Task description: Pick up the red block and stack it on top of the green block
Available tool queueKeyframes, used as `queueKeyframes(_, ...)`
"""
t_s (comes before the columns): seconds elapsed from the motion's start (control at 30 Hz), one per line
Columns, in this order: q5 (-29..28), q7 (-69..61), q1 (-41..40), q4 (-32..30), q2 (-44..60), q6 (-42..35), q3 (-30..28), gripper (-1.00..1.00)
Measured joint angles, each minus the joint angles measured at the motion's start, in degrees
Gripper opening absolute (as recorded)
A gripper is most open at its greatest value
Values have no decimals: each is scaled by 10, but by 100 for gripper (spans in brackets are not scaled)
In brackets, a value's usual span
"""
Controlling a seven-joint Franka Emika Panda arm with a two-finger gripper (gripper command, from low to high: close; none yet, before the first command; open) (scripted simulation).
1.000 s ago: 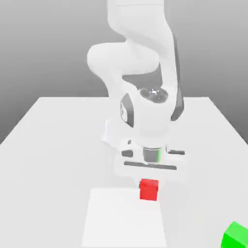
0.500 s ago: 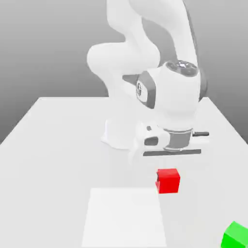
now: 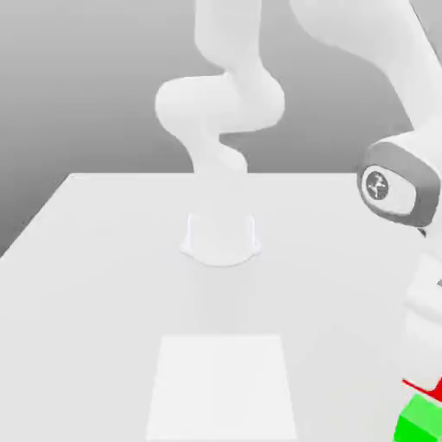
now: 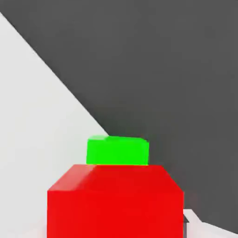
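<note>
The red block (image 3: 420, 388) shows as a thin red strip at the exterior view's lower right edge, directly above the green block (image 3: 421, 421). I cannot tell if the two touch. My gripper (image 3: 431, 377) is shut on the red block, and the hand is mostly cut off by the frame edge. In the hand view the red block (image 4: 116, 201) looms close, with the green block (image 4: 117, 150) just beyond it on the table, near the table's edge.
The arm's base (image 3: 221, 238) stands toward the back of the white table (image 3: 104, 276). A lighter square patch (image 3: 223, 384) lies on the table near the front. The arm's wrist joint (image 3: 395, 186) hangs over the exterior view's right side.
The arm has swung toward the exterior view's right, carrying the red block from the square patch's far edge to just above the green block.
</note>
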Motion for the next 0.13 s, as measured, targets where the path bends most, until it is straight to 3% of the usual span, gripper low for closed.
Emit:
queueKeyframes(0.03, -6, 3, 4, 2, 14, 12, -5, 100)
queueKeyframes(0.13, -6, 3, 4, 2, 14, 12, -5, 100)
